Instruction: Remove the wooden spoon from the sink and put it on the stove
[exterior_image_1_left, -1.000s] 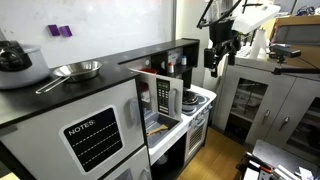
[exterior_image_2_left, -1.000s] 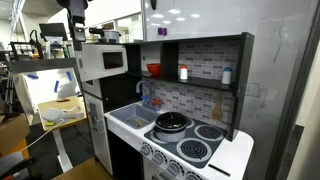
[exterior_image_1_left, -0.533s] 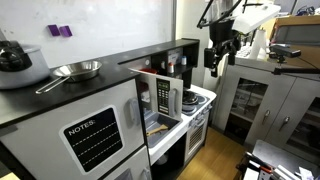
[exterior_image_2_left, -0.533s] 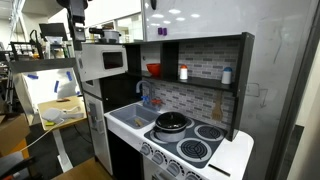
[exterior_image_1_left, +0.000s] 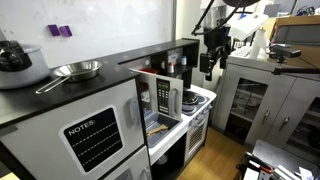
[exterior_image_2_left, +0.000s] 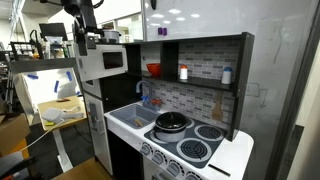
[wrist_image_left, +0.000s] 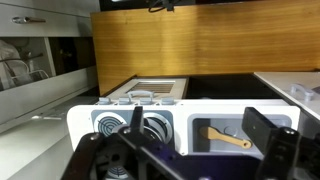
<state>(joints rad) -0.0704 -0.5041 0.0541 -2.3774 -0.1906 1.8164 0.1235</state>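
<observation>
Since a moment ago the tool (exterior_image_1_left: 208, 58) has shifted only slightly, high up beside the toy kitchen. Its fingers (wrist_image_left: 262, 130) are spread wide with nothing between them.

The wooden spoon (wrist_image_left: 228, 137) is a short, tan-orange piece lying flat inside the sink, its rounded end pointing toward the stove (exterior_image_2_left: 232, 153) and its handle away from it. Nothing else shows in that grey basin.

Just beside the sink, a dark lidded pot (exterior_image_2_left: 172, 122) sits on one of the stove's burners. On the shelf above the sink stands a red bowl (exterior_image_2_left: 152, 70). Well away from the sink, on the black counter (exterior_image_1_left: 60, 95), a steel pan (exterior_image_1_left: 78, 70) looks empty.
</observation>
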